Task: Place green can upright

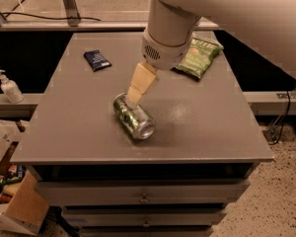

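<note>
The green can [133, 116] lies on its side near the middle of the grey table [197, 127], its silver end facing the front right. My gripper [136, 97] hangs from the white arm and points down to the left. Its tan fingers [140, 83] reach the can's upper far end, right above or touching it. The fingers hide part of the can's far end.
A flat green chip bag [200, 57] lies at the table's back right, partly behind the arm. A small dark blue packet [96, 59] lies at the back left. A white pump bottle [8, 86] stands on a ledge at left. Cardboard boxes [15, 201] sit at the lower left.
</note>
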